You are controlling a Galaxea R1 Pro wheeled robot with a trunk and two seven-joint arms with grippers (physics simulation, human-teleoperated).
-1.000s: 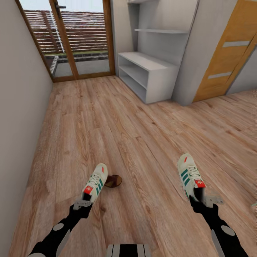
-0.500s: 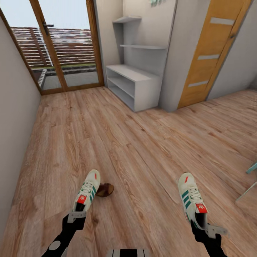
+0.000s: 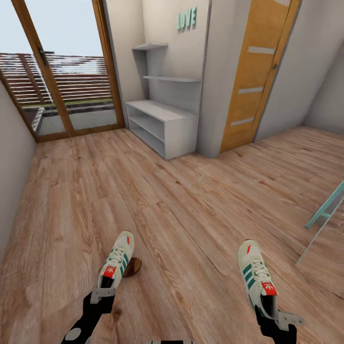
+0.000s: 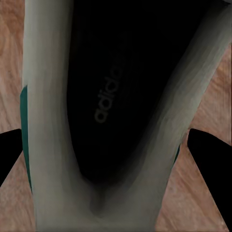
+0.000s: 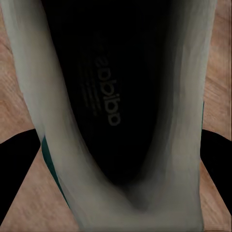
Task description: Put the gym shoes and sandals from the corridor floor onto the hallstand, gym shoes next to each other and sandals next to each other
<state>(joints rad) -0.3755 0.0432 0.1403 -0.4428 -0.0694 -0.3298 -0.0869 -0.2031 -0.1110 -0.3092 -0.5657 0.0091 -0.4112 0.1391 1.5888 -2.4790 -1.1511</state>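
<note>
Cream sneakers ride in both grippers: the left gripper is clenched on the left sneaker at seven o'clock, the right gripper on the right sneaker at five. Since a second ago the view has swung and lifted, so the rack now sits at twelve with its "LOVE" letters showing. One sandal lies on the floor beside the left sneaker. Probably the robot is lining up to drive toward the rack.
</note>
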